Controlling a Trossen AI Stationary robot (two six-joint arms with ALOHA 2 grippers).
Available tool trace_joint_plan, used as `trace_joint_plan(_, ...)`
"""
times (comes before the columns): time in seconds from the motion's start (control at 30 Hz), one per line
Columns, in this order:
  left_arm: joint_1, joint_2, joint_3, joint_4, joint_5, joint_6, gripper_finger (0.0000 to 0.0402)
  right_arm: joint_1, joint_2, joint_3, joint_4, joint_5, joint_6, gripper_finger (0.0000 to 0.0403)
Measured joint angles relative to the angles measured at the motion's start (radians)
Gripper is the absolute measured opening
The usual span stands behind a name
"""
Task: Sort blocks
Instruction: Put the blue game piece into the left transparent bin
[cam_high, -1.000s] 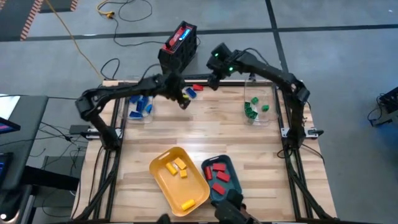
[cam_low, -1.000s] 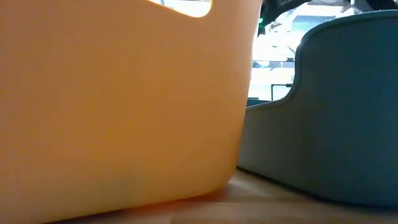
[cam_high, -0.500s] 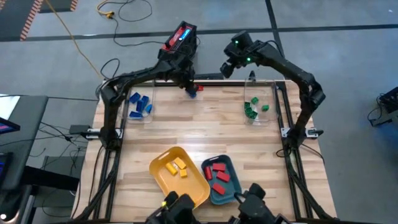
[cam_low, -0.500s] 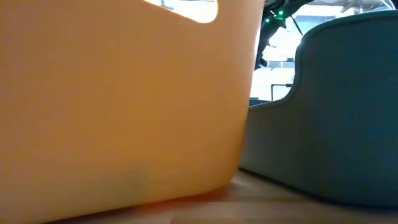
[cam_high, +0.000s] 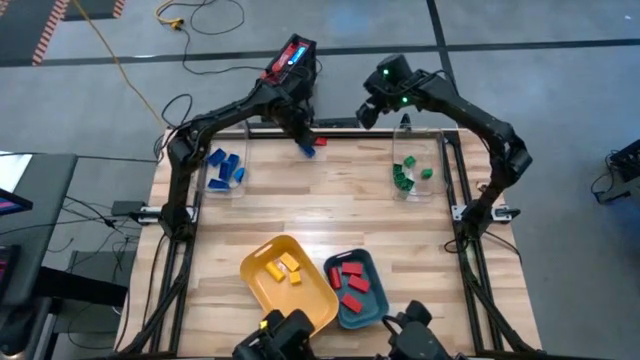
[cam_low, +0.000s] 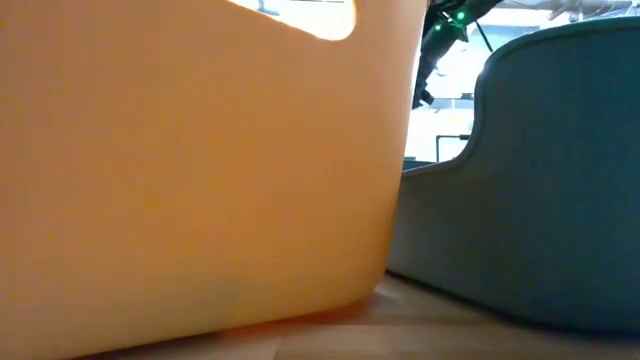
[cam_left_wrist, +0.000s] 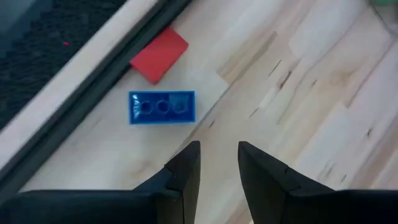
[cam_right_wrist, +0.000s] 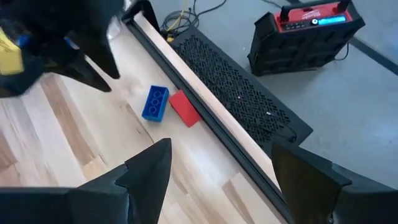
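Observation:
A blue block (cam_left_wrist: 161, 107) and a red block (cam_left_wrist: 160, 55) lie flat on the wooden table by its far edge, also seen as the blue block (cam_high: 307, 149) and the red block (cam_high: 320, 141). My left gripper (cam_left_wrist: 219, 165) hovers just above and short of the blue block, its fingers a narrow gap apart with only bare wood between them; it shows in the high view as my left gripper (cam_high: 302, 132). My right gripper (cam_right_wrist: 227, 171) stands wide open and empty above the far edge, to the right of both blocks, seen from above as my right gripper (cam_high: 366, 114).
A clear container (cam_high: 226, 172) at the far left holds blue blocks; another clear container (cam_high: 412, 172) at the far right holds green ones. At the near edge a yellow tray (cam_high: 268, 292) holds yellow blocks and a teal tray (cam_high: 368, 300) red ones. Bare wood lies between.
My left gripper has gone toward the table's far edge, and its arm has swung outward. My right gripper has risen and moved toward the right, away from the two blocks. The blue and red blocks have stayed where they were.

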Motion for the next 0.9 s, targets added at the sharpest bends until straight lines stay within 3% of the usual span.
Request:
trace_joint_plan(0.17,0.014,-0.074,-0.020,-0.099,-0.018,0.022,0.0105,0.000,-0.026,0.000,0.007,-0.002,0.010,0.0290)
trace_joint_plan(0.3,0.040,-0.143,-0.147,-0.079,-0.023,0.040,0.0105,0.000,-0.029,0.000,0.008,-0.002,0.011,0.0290)
trace_joint_plan(0.47,0.083,-0.290,-0.414,0.145,-0.072,0.033,0.0105,-0.016,-0.028,-0.013,0.071,-0.003,0.018,0.0290)
trace_joint_plan(0.67,0.203,-0.390,-0.637,0.440,-0.220,0.006,0.0105,-0.038,-0.028,-0.165,0.227,-0.003,0.051,0.0290)
trace_joint_plan(0.77,0.266,-0.389,-0.645,0.544,-0.183,-0.030,0.0105,-0.035,-0.027,-0.225,0.237,-0.002,0.056,0.0290)
trace_joint_plan(0.9,0.290,-0.331,-0.588,0.495,-0.024,0.066,0.0101,-0.015,-0.027,-0.238,0.252,-0.003,0.081,0.0290)
